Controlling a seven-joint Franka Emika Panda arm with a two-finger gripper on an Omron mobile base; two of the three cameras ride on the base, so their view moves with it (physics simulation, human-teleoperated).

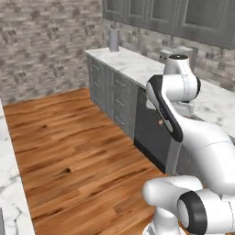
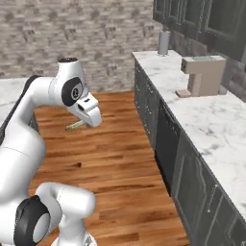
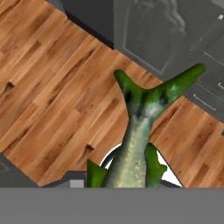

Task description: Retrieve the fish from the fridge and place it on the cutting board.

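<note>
Carry phase | fish hangs tail-out from my gripper, fingers pinching its body, above the wood floor | cutting board not in sight | I would keep the wrist level, move slowly, hold the pinch until over the board.

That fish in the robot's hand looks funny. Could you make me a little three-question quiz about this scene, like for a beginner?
1. True or false: the fish is lying on the wooden floor.
2. What stands on the marble counter nearest the arm? A) beige coffee machine B) red kettle C) fruit bowl
3. Which end of the fish points away from the hand in the hand view?

Key: 1. False, the fingers carry it above the floor. 2. A, the coffee machine. 3. Its forked tail.
</note>
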